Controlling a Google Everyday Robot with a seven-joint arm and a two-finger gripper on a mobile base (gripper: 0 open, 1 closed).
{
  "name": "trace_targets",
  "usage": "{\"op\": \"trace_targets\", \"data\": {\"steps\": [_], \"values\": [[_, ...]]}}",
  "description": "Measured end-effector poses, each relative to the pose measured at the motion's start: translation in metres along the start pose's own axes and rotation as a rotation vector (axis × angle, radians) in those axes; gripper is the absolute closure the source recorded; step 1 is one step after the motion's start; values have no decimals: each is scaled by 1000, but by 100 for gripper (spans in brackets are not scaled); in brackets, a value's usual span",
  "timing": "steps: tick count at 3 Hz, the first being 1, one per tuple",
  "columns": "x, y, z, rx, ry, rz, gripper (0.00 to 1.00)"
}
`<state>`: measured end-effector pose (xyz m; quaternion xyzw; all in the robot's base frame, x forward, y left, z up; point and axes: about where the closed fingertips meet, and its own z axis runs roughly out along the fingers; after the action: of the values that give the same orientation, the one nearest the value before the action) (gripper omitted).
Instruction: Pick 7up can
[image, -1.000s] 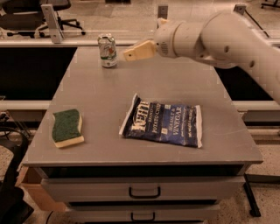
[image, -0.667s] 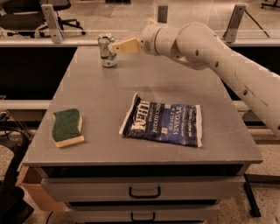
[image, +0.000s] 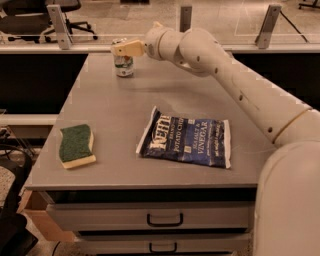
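Observation:
The 7up can (image: 123, 65), a small silvery-white and green can, stands upright near the far left edge of the grey table (image: 110, 125). My gripper (image: 121, 49) reaches in from the right on the long white arm (image: 225, 75). It sits at the can's top, overlapping the rim. The can's lower body shows clearly below it.
A blue Kettle chip bag (image: 186, 137) lies flat in the middle right of the table. A green and yellow sponge (image: 76, 145) lies near the front left edge. Drawers (image: 165, 219) are below the table front. A rail with posts (image: 60, 27) runs behind the table.
My gripper has moved left from right of the can to the can's top. The can, the bag and the sponge have not moved.

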<state>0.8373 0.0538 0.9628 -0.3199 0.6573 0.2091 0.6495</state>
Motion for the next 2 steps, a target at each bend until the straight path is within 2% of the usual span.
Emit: {"op": "trace_targets", "data": {"steps": [2], "values": [[2,16,45,-91,-33,39,0]]}}
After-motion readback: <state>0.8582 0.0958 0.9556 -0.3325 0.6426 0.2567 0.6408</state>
